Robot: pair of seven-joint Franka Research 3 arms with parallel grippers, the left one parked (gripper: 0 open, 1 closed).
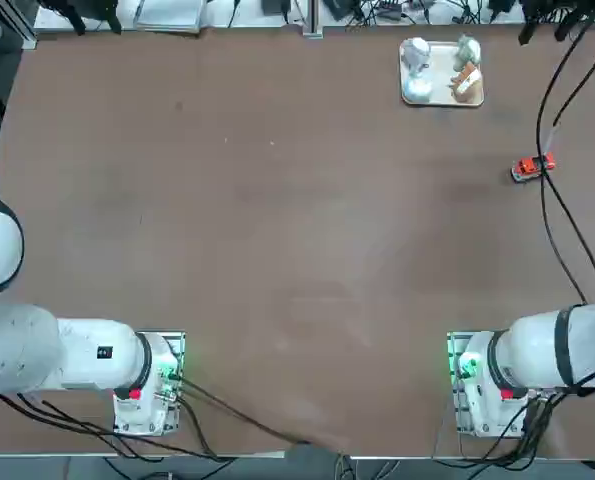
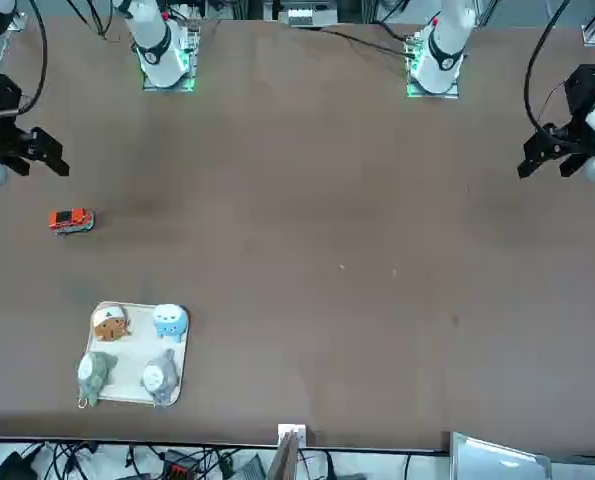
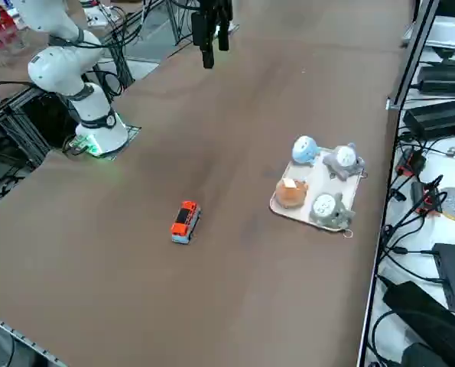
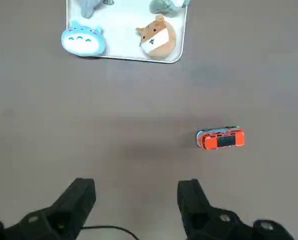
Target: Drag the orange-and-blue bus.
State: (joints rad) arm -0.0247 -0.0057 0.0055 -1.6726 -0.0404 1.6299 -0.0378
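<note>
Orange-and-blue bus [image 4: 220, 139] on brown table, apart from raised claw [image 4: 137, 200], fingers wide.

No readable text, label, brand, number or sign is showing on anything in these views. Nothing legible is appearing on the table, the toys or the arms.

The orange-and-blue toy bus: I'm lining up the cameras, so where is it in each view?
Top: small orange-and-blue toy bus, right edge, upper half.
Front: far left, mid-height.
Right side: left of centre.
Right wrist: lower right.
Shared landmark: white tray of plush figurines.
</note>
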